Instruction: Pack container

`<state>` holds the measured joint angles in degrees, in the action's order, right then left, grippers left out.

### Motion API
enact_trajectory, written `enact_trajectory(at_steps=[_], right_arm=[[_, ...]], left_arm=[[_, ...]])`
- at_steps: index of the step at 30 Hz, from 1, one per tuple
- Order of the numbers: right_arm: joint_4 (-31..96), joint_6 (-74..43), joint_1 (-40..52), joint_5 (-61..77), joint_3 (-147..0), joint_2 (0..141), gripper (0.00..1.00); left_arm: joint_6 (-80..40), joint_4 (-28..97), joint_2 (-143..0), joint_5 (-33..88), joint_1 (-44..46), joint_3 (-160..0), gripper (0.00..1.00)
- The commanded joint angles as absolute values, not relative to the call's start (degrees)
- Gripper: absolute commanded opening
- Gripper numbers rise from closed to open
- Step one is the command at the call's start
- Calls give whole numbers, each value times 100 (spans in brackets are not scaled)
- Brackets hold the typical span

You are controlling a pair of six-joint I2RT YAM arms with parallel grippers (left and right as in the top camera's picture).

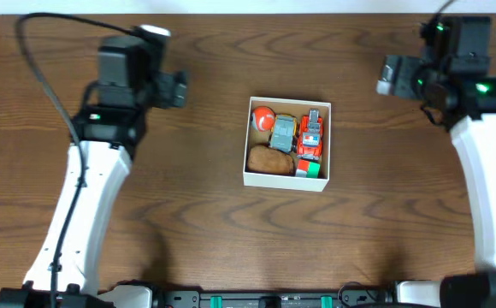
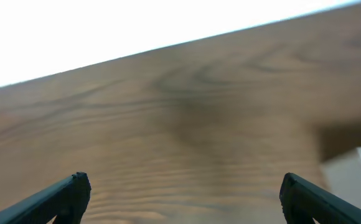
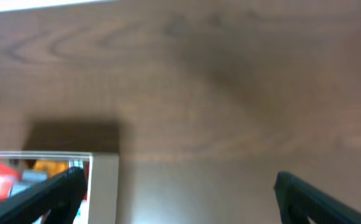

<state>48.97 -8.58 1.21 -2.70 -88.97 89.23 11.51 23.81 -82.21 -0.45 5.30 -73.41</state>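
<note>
The container (image 1: 284, 180), a small square white-walled box, sits mid-table. Inside lie a red-orange ball (image 1: 262, 117), a grey toy car (image 1: 281, 133), a red toy truck (image 1: 311, 135), a brown lump (image 1: 270, 160) and a green-and-red block (image 1: 310, 168). My left gripper (image 1: 175, 88) hovers well left of the box. In the left wrist view it (image 2: 183, 186) is open over bare wood, with a box corner (image 2: 355, 171) at the right edge. My right gripper (image 1: 391, 75) hangs up and right of the box. It (image 3: 177, 180) is open and empty, with the box wall (image 3: 104, 186) by its left finger.
The brown wooden table (image 1: 188, 214) surrounds the box on all sides. Its far edge (image 2: 168, 46) meets a white background. Both white arms reach in from the front corners, left (image 1: 85, 197) and right (image 1: 487, 188).
</note>
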Motion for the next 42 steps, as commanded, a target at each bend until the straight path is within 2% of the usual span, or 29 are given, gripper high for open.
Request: enact_trajectory(at_steps=[1, 6, 18, 30, 36, 42], right_arm=[[4379, -609, 211, -484, -8877, 9299, 99], [4005, -587, 69, -740, -8877, 9325, 99], [4783, -589, -89, -698, -8569, 8390, 99], [4010, -593, -73, -685, -5341, 5013, 99], [4729, -972, -69, -655, -4298, 3026, 99], [5225, -1267, -69, -556, -4104, 1699, 99]], left_arm=[[908, 2383, -8197, -69, 246, -7352, 98], [989, 2445, -8219, -73, 32, -7349, 98], [325, 3085, -7579, -200, 8, -7063, 98], [-189, 3087, -5179, -198, 8, -5419, 98], [-464, 3496, -3339, -193, 56, -4687, 98], [-141, 4051, -1750, -204, 148, -4591, 98]])
